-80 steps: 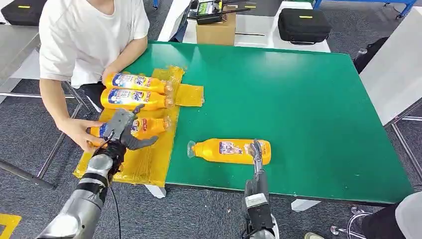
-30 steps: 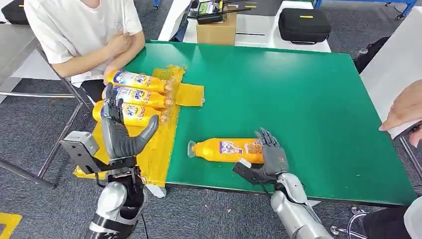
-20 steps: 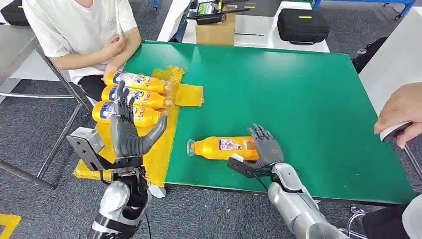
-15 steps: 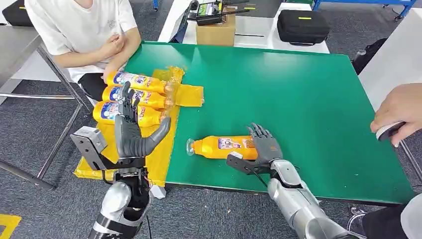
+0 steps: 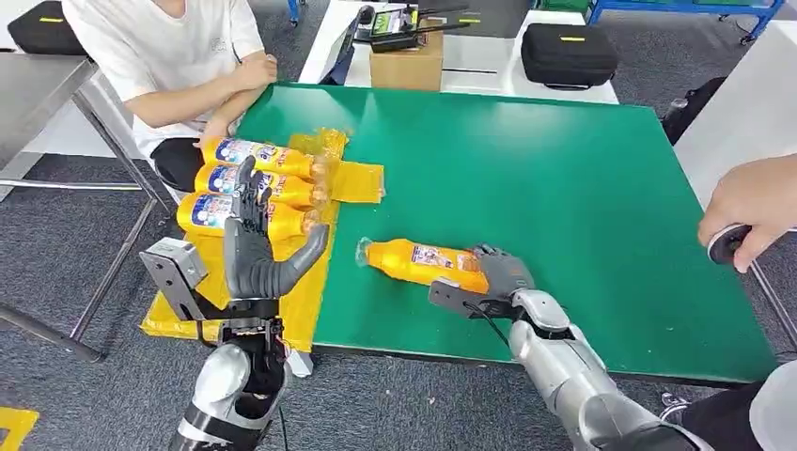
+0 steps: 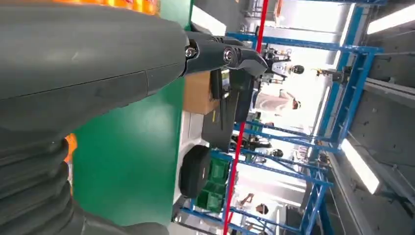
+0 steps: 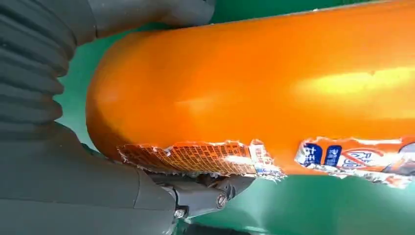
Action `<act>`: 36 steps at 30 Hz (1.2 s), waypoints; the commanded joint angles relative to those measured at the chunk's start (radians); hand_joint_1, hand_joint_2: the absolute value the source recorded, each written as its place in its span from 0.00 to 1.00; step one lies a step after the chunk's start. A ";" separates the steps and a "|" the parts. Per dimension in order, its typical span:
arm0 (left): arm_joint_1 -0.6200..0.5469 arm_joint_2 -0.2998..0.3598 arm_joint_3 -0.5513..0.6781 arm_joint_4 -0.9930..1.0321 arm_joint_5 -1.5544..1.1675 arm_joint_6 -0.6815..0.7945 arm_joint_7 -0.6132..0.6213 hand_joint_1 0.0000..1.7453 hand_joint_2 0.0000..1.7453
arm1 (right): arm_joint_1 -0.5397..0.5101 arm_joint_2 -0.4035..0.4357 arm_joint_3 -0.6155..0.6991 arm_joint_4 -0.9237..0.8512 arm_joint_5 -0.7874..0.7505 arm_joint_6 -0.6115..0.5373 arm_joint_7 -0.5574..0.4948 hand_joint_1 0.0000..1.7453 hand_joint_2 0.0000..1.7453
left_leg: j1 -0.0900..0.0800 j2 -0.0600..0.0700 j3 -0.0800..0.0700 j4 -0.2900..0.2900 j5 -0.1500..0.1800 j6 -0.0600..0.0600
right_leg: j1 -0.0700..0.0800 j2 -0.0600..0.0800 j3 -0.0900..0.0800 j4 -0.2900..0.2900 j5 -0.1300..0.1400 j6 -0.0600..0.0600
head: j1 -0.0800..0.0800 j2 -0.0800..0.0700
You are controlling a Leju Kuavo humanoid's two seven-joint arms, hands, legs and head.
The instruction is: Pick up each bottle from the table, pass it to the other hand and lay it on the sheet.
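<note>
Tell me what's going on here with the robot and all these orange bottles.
The robot is picking up an orange bottle near a yellow sheet at the left edge of the green table. Three bottles lie on the sheet side by side. The right hand grips the base end of a fourth bottle on the table. The left hand is raised over the sheet, fingers apart, holding nothing. A seated person waits by the sheet, and another person's hand shows at the right edge.
</note>
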 commanded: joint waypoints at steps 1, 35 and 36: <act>-0.043 0.038 -0.025 0.091 0.005 0.001 0.008 0.00 1.00 | 0.038 -0.012 0.010 0.126 -0.017 0.122 0.073 1.00 1.00 | 0.001 -0.006 0.002 -0.003 0.002 -0.001 | 0.002 -0.006 0.004 -0.004 0.000 -0.002 | 0.000 0.000; 0.174 0.172 -0.090 0.124 0.042 -0.509 0.143 0.00 1.00 | 0.462 0.171 -0.008 -0.723 -0.828 -0.059 -0.429 1.00 1.00 | 0.001 0.002 -0.010 -0.001 -0.006 -0.001 | 0.001 0.003 0.004 0.000 -0.004 -0.001 | 0.000 0.000; 0.164 0.158 -0.092 0.124 0.049 -0.517 0.143 0.00 1.00 | 0.459 0.177 0.024 -0.707 -0.790 -0.078 -0.433 1.00 1.00 | 0.002 0.003 -0.007 -0.001 -0.008 -0.002 | 0.002 0.004 0.006 0.000 -0.005 -0.002 | 0.000 0.000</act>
